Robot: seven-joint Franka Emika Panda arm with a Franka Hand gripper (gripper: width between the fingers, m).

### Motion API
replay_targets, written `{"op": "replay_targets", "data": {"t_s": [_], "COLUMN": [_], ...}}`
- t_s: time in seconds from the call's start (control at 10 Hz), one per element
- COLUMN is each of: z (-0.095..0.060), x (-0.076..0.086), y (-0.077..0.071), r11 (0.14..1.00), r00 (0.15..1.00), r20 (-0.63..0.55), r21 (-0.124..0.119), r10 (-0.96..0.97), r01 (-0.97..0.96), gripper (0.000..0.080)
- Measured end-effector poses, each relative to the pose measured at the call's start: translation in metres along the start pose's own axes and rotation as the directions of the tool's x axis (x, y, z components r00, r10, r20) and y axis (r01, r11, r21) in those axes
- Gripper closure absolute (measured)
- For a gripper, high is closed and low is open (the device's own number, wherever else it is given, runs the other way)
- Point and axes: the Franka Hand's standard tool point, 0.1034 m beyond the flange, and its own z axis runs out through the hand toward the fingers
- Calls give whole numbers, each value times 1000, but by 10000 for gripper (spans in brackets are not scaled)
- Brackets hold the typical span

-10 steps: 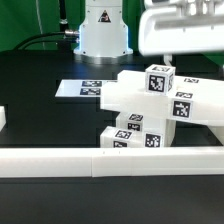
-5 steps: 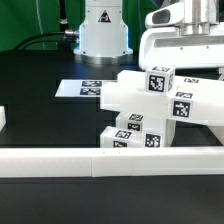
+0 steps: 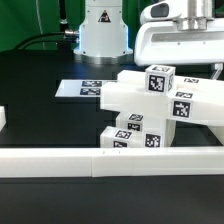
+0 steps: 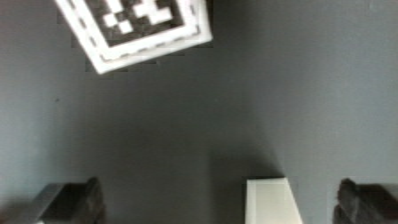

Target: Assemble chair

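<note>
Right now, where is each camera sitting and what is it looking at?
Exterior view: low beside the table, facing across the white border wall at the chair; the robot's base and hand show.
Wrist view: on the robot's hand, looking down at the black table and a tag; open dark fingers show.
Shared: the black table.
</note>
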Motion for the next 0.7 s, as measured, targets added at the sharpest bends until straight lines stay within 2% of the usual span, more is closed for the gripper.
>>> {"op": "replay_targets", "data": {"t_s": [0.1, 0.2, 0.3, 0.5, 0.6, 0.7], "z": [1, -1, -3, -4, -4, -3], "x": [-3, 1, -5, -8, -5, -3], "y": [-1, -1, 5, 17, 15, 15], "r11": [1000, 1000, 998, 987, 992, 992], "r00": [995, 991, 973, 924, 914, 920], "r20": [97, 131, 226, 350, 386, 373], "r21": [1, 4, 21, 79, 75, 72], "r10": [8, 14, -55, -156, -122, -122], "r01": [-9, -15, 52, 137, 101, 103], "gripper": [151, 151, 151, 151, 151, 151]}}
